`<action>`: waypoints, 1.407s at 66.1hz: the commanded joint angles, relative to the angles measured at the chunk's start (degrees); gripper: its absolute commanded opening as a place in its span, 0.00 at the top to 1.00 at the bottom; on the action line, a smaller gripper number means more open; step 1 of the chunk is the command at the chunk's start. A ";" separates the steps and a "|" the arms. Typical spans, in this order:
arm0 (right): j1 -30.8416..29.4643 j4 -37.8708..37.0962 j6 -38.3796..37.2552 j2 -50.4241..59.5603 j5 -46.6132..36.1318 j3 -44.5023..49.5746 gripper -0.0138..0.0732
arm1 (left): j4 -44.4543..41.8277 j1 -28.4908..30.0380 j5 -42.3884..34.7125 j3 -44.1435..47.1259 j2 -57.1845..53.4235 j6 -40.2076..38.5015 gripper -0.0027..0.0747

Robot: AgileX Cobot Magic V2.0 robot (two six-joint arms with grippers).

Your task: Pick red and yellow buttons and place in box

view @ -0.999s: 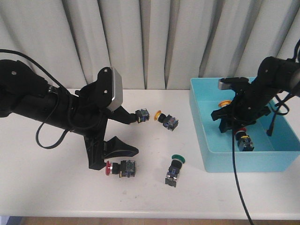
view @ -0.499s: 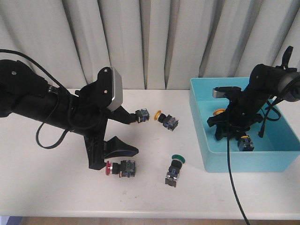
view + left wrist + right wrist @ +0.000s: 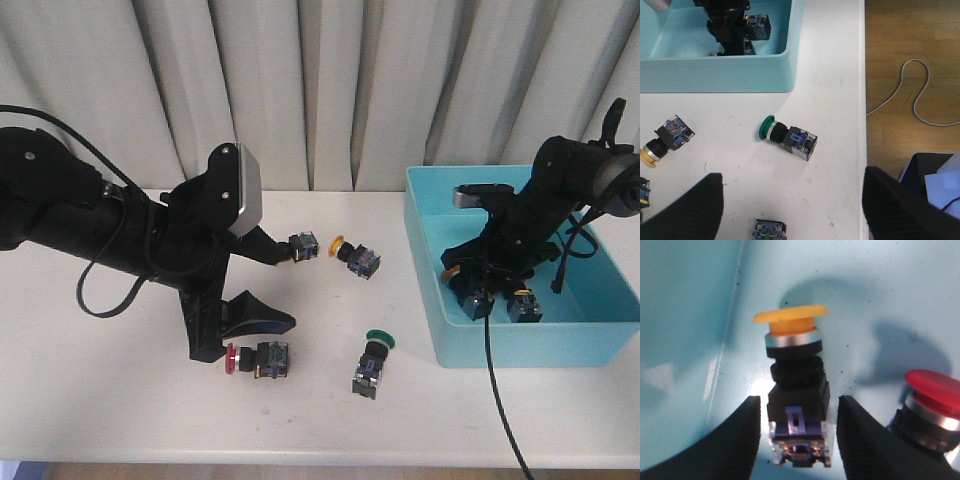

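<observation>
1. Right gripper (image 3: 796, 437) is down in the box (image 3: 560, 335), jaws apart. The yellow button (image 3: 794, 390) sits between them, body at the tips, cap pointing away. Contact is unclear.
2. It's small, rigid and probably light, with a slick cap, so the blocky body is the place to grip.
3. Just beyond the jaws sits a red button (image 3: 930, 410).
4. Left gripper (image 3: 790, 210) hangs open over the table, with a second red button (image 3: 255, 358) near its tips.
</observation>
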State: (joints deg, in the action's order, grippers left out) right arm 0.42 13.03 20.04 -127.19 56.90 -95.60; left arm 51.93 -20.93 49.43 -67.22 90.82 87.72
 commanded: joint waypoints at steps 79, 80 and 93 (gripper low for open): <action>-0.19 -7.12 -10.13 67.18 -9.92 43.95 0.52 | 2.86 -0.19 -0.58 -1.48 -2.10 -6.71 0.26; -0.19 -7.12 -10.12 67.81 -10.31 44.78 0.52 | 2.86 -0.19 -0.64 -1.48 -2.10 -7.64 0.26; -0.19 -6.55 -10.06 75.49 -16.93 54.14 0.53 | 2.77 -0.19 -2.60 -1.48 -2.10 -19.28 0.30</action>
State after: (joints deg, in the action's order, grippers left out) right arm 0.42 6.49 9.91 -55.08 46.16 -43.11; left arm 51.88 -20.93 48.81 -67.22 90.82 73.47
